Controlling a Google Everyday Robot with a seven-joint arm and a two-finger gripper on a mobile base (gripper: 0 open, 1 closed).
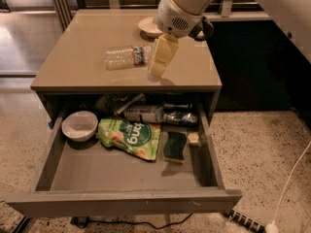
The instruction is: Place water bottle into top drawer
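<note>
While the water bottle (125, 57) is lying on its side on the tan surface (73, 62), the hand (156, 72) is hovering just beside its label end. Whether the hand is open or closed cannot be told. The top drawer (121, 204) is standing open below.

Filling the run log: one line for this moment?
pincer: above table, beside water bottle | water bottle: lying on table | top drawer: open

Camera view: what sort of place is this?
Probably an office kitchenette or a mock-up of one: the open top drawer holds a white bowl, a green snack bag and a sponge, over a speckled hard floor. The gripper hangs above the table, beside the water bottle.
</note>
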